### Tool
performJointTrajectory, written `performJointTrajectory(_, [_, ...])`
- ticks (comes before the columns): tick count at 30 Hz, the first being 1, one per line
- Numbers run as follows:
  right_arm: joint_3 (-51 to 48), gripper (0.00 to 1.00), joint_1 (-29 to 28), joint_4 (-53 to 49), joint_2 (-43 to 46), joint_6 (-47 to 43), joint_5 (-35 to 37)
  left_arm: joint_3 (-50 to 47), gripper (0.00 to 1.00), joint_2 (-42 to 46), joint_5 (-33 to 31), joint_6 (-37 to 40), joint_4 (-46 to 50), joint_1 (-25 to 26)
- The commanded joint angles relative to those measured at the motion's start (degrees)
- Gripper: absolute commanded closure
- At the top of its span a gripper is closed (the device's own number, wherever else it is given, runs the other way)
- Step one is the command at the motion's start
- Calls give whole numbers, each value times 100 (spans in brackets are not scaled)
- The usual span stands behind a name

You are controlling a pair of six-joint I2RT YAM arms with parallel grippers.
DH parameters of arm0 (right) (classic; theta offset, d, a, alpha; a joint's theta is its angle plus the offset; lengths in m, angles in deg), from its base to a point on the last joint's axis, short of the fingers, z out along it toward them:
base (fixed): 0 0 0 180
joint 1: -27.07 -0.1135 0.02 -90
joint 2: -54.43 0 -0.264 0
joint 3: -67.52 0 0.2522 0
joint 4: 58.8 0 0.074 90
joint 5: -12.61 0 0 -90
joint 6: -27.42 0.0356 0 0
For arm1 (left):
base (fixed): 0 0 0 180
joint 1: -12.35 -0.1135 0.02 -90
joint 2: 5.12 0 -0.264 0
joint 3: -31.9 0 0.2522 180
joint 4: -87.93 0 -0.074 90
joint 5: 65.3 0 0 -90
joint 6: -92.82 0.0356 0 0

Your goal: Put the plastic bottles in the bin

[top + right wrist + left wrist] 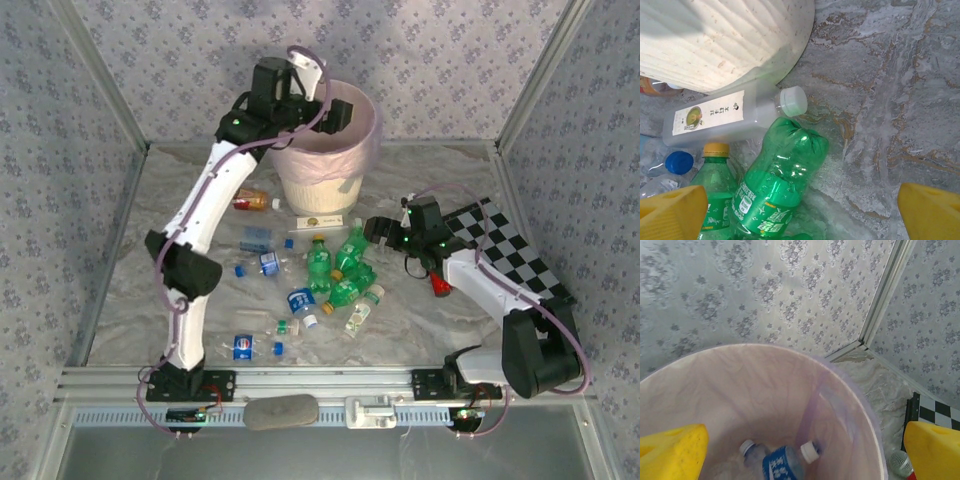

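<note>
Yellow fingers (670,452) of the left gripper (800,452) sit at the two bottom corners of the left wrist view, spread wide. Nothing lies between them and they touch nothing.

Directly beneath the gripper is the mouth of the bin (860,405). It is round and lined with a thin, translucent pink bag (740,390), softly creased. In the bin below the fingers lies a clear bottle with a blue label (781,465). A second pale-capped bottle (746,446) lies just beside it.

Right gripper (800,210): its yellow fingers (670,212) are likewise far apart and empty, hanging above the table.
- Between the fingers and just ahead lies a crumpled green bottle (777,185), glossy, dented at its base and on its side.
- Against it, toward the left finger, is a second green bottle with a yellow cap (715,200).
- Beyond both, a flat-sided clear bottle (730,117) with a white cap and cream label lies against the foot of the bin's ribbed cream wall.
- Past the left finger is a blue-capped clear bottle (679,162).
- On the right finger's side is the bare table cover (890,100), grey, marbled and wrinkled.

Further out in the top view:
- More bottles, some with blue caps (240,270), are scattered on the far side of the green cluster from the right gripper.
- An orange-red bottle (255,202) lies at the bin's foot beside the left forearm.
- A checkerboard card (510,245) lies behind the right wrist.
</note>
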Motion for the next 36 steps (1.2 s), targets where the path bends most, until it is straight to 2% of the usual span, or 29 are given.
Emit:
performJointTrajectory(1, [171,1,-32,-93,-97,103,100,-1022,0,632,-470,157,-391,-71])
performJointTrajectory(4, [195,1,-39,-82,-191,103,67,-2190,0,1305,-723,-214,-815,-231])
performJointTrajectory(8, [260,1,-49,-85,-329,121,-14,-3650,0,2154,-787,-1036,-1339,-697])
performJointTrajectory(15, [286,1,-95,-45,-463,182,-54,-5209,0,3014,-1153,-2288,-1873,-1540])
performJointTrajectory(19, [293,1,-124,-59,-504,209,-52,-5442,0,2991,-1764,-2817,-1632,-1702])
performJointTrajectory(24, [301,1,-146,-95,-510,211,-36,-5464,0,2572,-2554,-3875,-1270,-1738])
performJointTrajectory(30, [312,1,-156,-174,-488,165,16,-4703,0,1542,-2628,-5466,-333,-1747])
performJointTrajectory(36, [228,1,-155,-228,-393,97,125,-4099,0,656,-2404,-6487,32,-1747])
